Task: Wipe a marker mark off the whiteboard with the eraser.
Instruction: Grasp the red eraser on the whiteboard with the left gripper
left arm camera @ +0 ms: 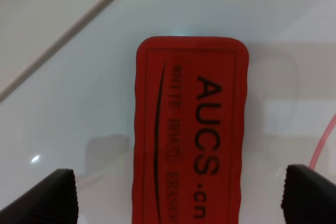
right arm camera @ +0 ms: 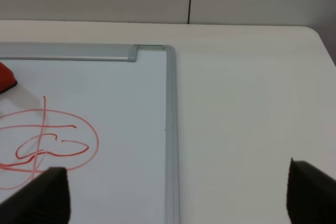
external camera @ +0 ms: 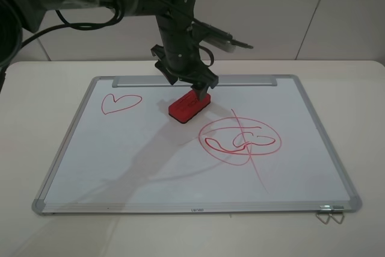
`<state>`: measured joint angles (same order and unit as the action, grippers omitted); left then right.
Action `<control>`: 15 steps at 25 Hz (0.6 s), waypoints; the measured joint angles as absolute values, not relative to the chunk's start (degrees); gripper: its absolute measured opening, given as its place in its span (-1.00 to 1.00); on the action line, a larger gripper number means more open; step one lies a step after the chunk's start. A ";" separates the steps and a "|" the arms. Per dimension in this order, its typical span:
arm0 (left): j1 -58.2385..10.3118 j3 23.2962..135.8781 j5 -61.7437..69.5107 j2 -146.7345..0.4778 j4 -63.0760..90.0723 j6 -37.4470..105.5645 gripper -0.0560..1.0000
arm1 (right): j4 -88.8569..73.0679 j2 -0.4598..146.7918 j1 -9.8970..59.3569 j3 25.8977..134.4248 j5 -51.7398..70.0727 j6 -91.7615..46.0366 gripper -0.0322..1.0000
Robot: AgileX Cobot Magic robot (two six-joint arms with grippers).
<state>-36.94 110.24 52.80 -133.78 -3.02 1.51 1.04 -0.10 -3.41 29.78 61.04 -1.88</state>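
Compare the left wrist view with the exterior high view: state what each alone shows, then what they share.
Only the left wrist view shows the dark lettering, AUCS.cn, on the eraser, and the fingertips of the left gripper standing apart on either side of it, not touching it. Only the exterior high view shows the heart mark, the whole circled scribble and the left arm. Both show the red eraser lying flat on the whiteboard.

High overview, wrist closeups (shared whiteboard (external camera: 150,167))

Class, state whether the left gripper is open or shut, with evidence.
Open: the left gripper has its fingertips wide apart, each clear of the eraser between them.
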 joint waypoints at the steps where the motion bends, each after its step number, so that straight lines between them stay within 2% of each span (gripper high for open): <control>1: -36.94 110.24 52.29 -134.04 -3.02 1.51 0.57 | 1.04 -0.10 -3.41 29.78 61.04 -1.88 0.43; 15: -36.94 109.73 49.19 -136.76 -3.02 1.51 0.57 | 1.04 -0.10 -3.41 29.78 61.04 -1.88 0.43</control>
<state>-36.94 109.73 49.19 -136.76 -3.02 1.51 1.04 -0.10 -3.41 29.78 61.04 -1.88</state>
